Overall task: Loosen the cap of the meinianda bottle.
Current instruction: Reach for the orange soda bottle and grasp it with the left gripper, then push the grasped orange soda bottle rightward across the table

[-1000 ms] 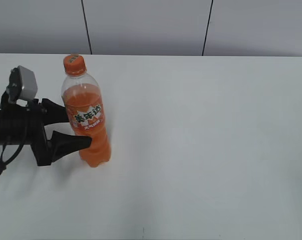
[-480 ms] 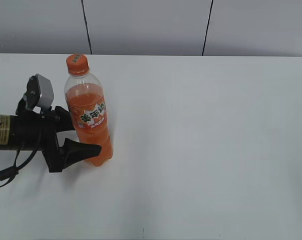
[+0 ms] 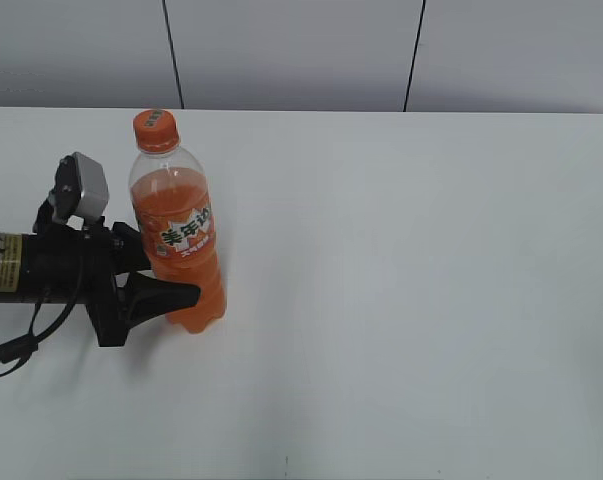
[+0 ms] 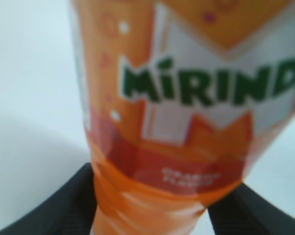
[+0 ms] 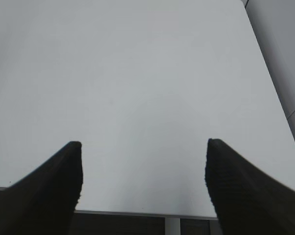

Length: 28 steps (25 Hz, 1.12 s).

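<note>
Left tool (image 3: 171, 280) clamps upright meinianda bottle (image 3: 181, 250); cap (image 3: 154, 129) on.

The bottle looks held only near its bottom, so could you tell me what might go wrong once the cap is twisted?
The left gripper clamps the meinianda bottle low, so torque at the cap may tip or spin it. The right gripper is open over bare table, far from the cap.
</note>
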Each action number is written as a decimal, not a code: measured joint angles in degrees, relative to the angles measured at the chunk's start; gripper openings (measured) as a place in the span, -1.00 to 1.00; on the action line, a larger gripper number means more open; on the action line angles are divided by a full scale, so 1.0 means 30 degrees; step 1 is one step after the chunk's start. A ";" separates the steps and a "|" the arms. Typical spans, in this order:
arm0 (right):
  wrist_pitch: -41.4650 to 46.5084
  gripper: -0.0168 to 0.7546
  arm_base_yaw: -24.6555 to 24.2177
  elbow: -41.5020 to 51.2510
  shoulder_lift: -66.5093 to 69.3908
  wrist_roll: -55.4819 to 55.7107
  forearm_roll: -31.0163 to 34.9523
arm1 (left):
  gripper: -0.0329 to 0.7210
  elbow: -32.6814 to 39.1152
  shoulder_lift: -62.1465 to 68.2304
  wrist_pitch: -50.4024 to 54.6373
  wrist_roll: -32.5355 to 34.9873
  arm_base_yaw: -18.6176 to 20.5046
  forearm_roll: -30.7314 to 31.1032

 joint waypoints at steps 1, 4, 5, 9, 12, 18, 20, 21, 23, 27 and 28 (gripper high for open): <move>0.0000 0.56 0.0000 0.0000 0.0000 0.0000 0.0000 | 0.18 0.0000 0.0000 0.0000 0.0000 0.0000 0.0000; 0.0000 0.56 0.0000 0.0000 0.0000 0.0000 0.0000 | 0.18 0.0000 0.0000 0.0000 0.0052 0.0000 0.0000; 0.0000 0.56 0.0000 0.0000 0.0000 0.0000 0.0000 | 0.18 0.0000 0.0000 0.0000 0.0141 0.0000 -0.0016; 0.0000 0.56 0.0000 0.0000 0.0000 0.0000 0.0000 | 0.18 0.0000 0.0174 -0.0458 0.0750 0.0000 -0.0386; 0.0000 0.56 0.0000 0.0000 0.0000 0.0000 0.0000 | 0.18 0.0000 0.0176 -0.0566 0.0820 -0.0212 -0.1341; 0.0000 0.56 0.0000 0.0000 0.0000 0.0000 -0.0007 | 0.18 -0.0601 0.0191 -0.0393 0.1156 -0.2091 -0.2134; 0.0000 0.56 0.0000 0.0000 0.0000 0.0000 -0.0007 | 0.17 -0.1082 0.0191 -0.0322 0.1174 -0.2867 -0.2596; 0.0000 0.56 0.0000 0.0000 0.0000 0.0000 -0.0007 | 0.17 -0.1380 0.0191 -0.0322 0.1174 -0.3269 -0.2848; 0.0000 0.56 0.0000 0.0000 0.0000 0.0000 -0.0007 | 0.17 -0.1975 0.0191 -0.0193 0.1174 -0.3974 -0.3427; 0.0000 0.56 0.0000 0.0000 0.0000 0.0000 -0.0007 | 0.17 -0.2894 0.0191 0.0732 0.1174 -0.5505 -0.4264; 0.0000 0.56 0.0000 0.0000 0.0000 0.0000 -0.0007 | 0.17 -0.3064 0.0215 0.0996 0.1174 -0.5893 -0.4501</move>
